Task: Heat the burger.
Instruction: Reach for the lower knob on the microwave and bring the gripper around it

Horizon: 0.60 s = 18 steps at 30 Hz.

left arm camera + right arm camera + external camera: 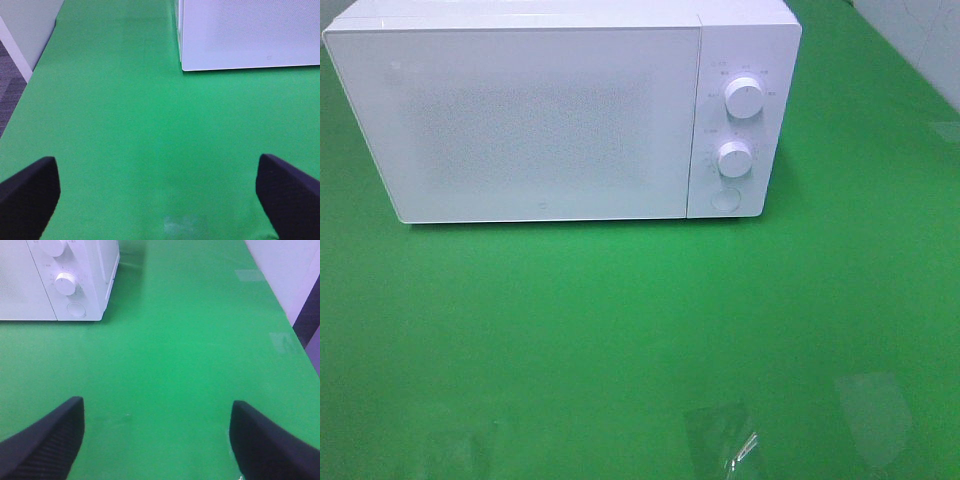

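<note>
The burger shows in no view; it may sit behind the closed, frosted door (520, 130) of the white microwave (565, 110), but that cannot be told. The microwave stands at the back of the green table (620, 330). The left gripper (159, 195) and the right gripper (157, 437) each hang above the table, jaws spread wide, holding nothing.

Microwave (540, 120) blocks the back; table (620, 330) foreground free.
</note>
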Available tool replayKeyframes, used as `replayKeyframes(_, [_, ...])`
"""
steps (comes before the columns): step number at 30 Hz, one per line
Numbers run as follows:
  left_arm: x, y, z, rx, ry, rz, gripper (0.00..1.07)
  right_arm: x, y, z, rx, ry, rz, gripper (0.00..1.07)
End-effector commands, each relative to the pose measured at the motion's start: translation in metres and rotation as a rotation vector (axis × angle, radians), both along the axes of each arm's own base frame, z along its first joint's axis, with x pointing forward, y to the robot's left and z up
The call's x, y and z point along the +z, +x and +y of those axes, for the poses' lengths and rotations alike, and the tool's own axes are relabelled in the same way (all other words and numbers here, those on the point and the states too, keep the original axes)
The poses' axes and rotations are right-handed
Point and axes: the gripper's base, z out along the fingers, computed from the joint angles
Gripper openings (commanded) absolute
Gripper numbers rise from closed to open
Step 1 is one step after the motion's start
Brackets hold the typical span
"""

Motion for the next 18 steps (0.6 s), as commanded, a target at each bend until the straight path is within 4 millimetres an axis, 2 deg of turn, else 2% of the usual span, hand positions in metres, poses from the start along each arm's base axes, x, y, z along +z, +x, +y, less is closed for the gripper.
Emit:
replayKeyframes(1, [0.001, -0.002, -0.001, -0.001, -0.011, -0.033, 1.01, 0.001, -0.004, -0.001, 0.0, -0.006, -0.037, 0.76])
replayKeyframes(9, [0.001, -0.002, -0.001, -0.001, -0.011, -0.033, 1.01, 0.006, -0.004, -0.001, 0.001, -0.008, -0.062, 0.76])
replayKeyframes(15, [0.001, -0.002, -0.001, -0.001, -0.011, -0.032, 1.01, 0.013, 0.006, 0.0, 0.002, -0.018, -0.057, 0.76])
replayKeyframes(18, [0.001, -0.002, -0.001, -0.001, -0.011, -0.032, 1.01, 0.021, 0.013, 0.001, 0.011, -0.013, -0.112, 0.76])
